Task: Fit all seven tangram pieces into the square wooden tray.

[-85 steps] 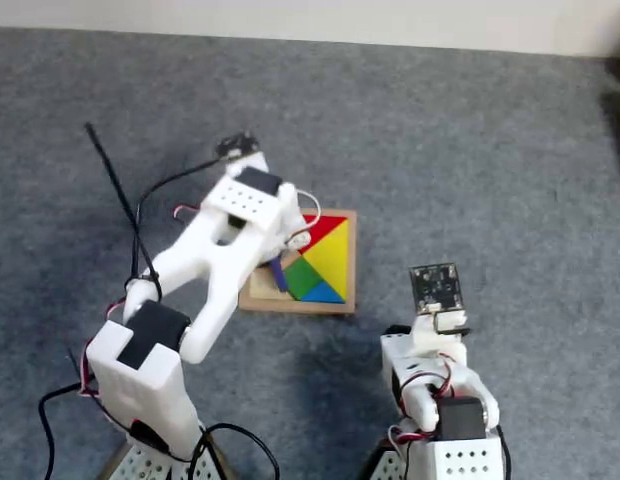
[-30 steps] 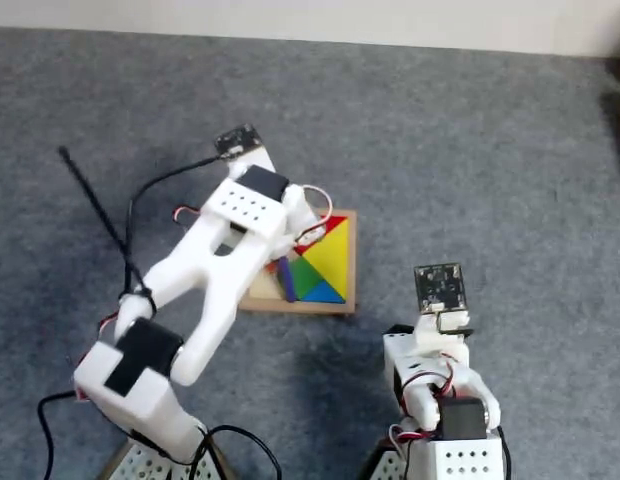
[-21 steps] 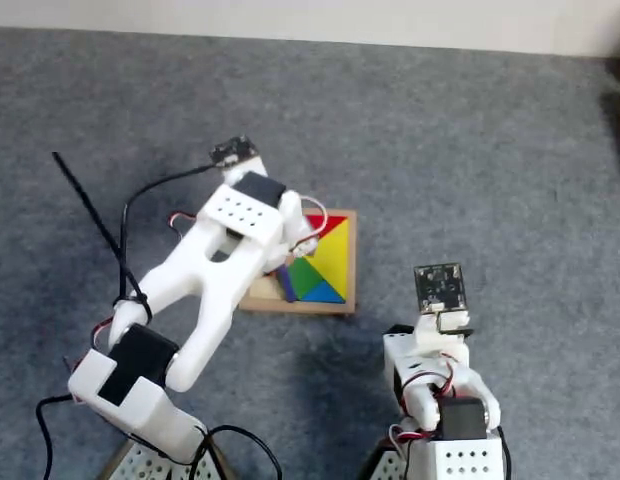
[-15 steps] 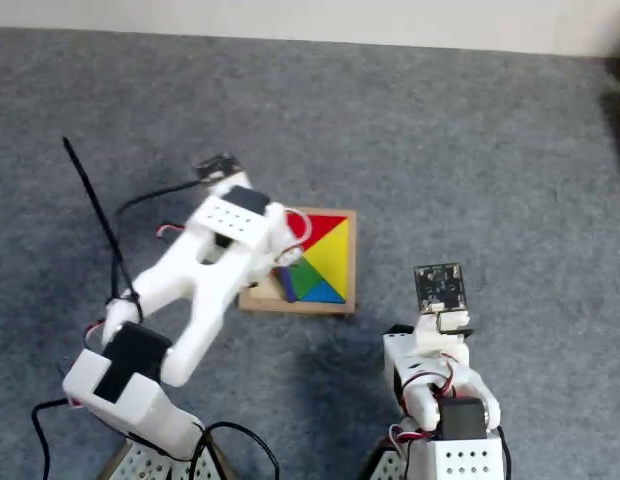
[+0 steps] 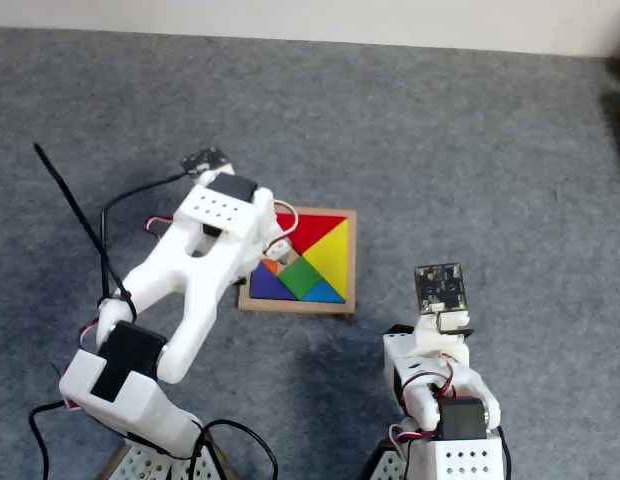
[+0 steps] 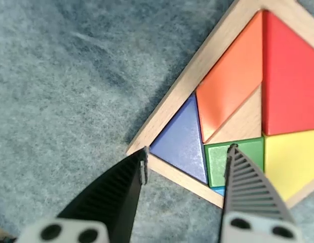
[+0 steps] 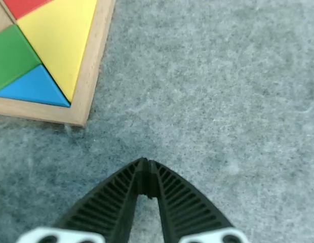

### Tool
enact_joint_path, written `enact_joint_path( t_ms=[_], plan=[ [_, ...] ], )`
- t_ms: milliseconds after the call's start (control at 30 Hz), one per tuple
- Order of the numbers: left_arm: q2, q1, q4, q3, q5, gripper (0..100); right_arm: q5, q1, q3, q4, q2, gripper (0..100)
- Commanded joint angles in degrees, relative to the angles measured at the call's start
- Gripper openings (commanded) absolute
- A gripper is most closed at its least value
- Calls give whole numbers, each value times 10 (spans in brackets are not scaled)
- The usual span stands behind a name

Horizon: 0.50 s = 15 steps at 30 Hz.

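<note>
Left wrist view: left gripper (image 6: 187, 150) wide, empty, above purple piece (image 6: 180, 142); likely light, hard, slick; pinch its edges; right gripper (image 7: 147, 177) closed.

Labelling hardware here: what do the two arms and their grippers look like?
The left arm and right arm are white with black motor blocks. The left gripper and right gripper have black, ribbed, tapering fingers. Red wires and a long black cable run from the left arm; each wrist carries a dark circuit board.
</note>
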Motion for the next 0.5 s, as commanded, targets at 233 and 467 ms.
enact_joint_path(
  t_ms=[233,467],
  plan=[
    [-73,4,31,-35,-26,242,5,7,60,2,-7,5],
    [-210,2,46,-8,-98,38,5,7,60,2,-7,5]
  ],
)
